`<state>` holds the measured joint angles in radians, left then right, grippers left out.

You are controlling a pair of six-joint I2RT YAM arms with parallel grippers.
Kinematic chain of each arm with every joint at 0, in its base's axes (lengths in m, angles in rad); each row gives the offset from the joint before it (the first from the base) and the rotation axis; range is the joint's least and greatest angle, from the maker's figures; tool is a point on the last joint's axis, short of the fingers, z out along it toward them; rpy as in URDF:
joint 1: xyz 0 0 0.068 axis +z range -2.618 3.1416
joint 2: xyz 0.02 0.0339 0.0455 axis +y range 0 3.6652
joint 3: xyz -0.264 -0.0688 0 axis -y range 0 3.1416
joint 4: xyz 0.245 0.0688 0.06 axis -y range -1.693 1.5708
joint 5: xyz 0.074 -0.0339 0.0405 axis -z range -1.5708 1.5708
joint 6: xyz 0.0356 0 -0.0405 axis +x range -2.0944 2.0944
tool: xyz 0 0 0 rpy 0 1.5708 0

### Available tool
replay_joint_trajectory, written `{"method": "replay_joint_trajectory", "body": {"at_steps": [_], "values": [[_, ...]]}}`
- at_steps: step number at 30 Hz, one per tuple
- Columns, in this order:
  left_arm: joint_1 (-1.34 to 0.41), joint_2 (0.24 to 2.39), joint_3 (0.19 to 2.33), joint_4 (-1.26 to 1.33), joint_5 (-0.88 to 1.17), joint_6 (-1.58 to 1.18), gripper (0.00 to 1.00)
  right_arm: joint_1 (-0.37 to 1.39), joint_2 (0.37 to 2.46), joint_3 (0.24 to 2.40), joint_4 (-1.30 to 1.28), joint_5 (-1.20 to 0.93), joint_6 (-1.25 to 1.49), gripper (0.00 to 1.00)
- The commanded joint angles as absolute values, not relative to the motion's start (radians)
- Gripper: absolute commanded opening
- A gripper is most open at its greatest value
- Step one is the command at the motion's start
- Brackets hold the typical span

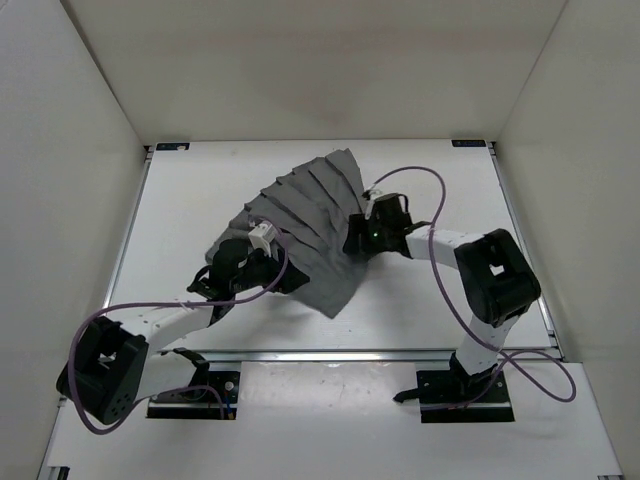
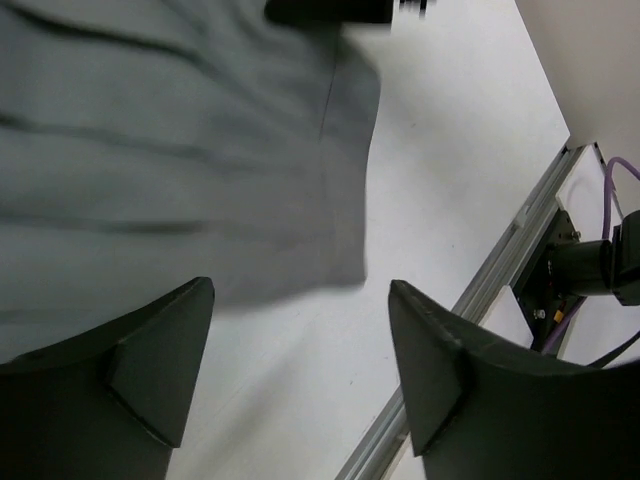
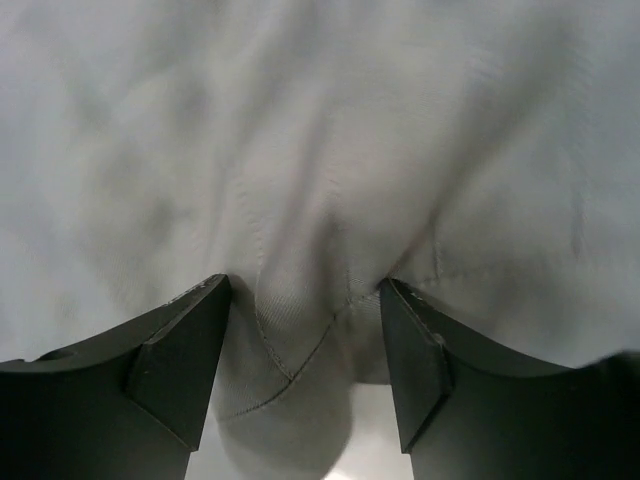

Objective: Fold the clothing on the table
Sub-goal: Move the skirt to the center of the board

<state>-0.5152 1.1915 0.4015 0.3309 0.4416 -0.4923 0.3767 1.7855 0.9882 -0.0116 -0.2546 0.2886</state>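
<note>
Two tools are meeting at the dark pleated clothing (image 1: 300,215), which is lying fanned out near the middle of the bench (image 1: 440,310), between the arms. The left tool (image 2: 300,288) is holding its fingers apart over bare white surface, just beside the cloth's near corner. The right tool (image 3: 305,283) is also standing spread, with a raised fold of fabric sitting between its fingers. A purple cable (image 1: 425,178) is looping above the right arm, close to the cloth. Metal rails (image 1: 350,352) are edging the bench and white walls (image 1: 60,150) are closing in three sides. Bare surface is lying at the far left and at the right.
</note>
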Motion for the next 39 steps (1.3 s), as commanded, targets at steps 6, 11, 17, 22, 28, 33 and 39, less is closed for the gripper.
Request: {"method": "replay_joint_trajectory", "body": {"at_steps": [6, 11, 17, 22, 28, 33, 39], "values": [[-0.448, 1.034, 0.391, 0.174, 0.354, -0.445, 0.46, 0.624, 1.779, 0.992, 0.078, -0.357, 0.479, 0.57], [-0.400, 0.898, 0.384, -0.032, 0.229, -0.445, 0.49, 0.608, 1.617, 0.957, 0.049, -0.278, 0.385, 0.59], [-0.341, 0.733, 0.243, -0.104, 0.163, -0.544, 0.62, 0.500, 1.586, 0.907, -0.069, -0.216, 0.224, 0.66], [-0.360, 0.767, 0.244, -0.181, 0.127, -0.574, 0.77, 0.483, 1.670, 0.931, -0.126, -0.157, 0.137, 0.70], [-0.364, 0.744, 0.207, -0.256, 0.112, -0.601, 0.76, 0.502, 1.746, 0.974, -0.189, -0.157, 0.104, 0.71], [-0.376, 0.800, 0.183, -0.238, 0.098, -0.617, 0.68, 0.526, 1.789, 1.008, -0.268, -0.150, 0.097, 0.07], [-0.379, 1.018, 0.290, -0.193, 0.040, -0.569, 0.60, 0.512, 1.725, 0.944, -0.284, -0.138, 0.182, 0.00]]}}
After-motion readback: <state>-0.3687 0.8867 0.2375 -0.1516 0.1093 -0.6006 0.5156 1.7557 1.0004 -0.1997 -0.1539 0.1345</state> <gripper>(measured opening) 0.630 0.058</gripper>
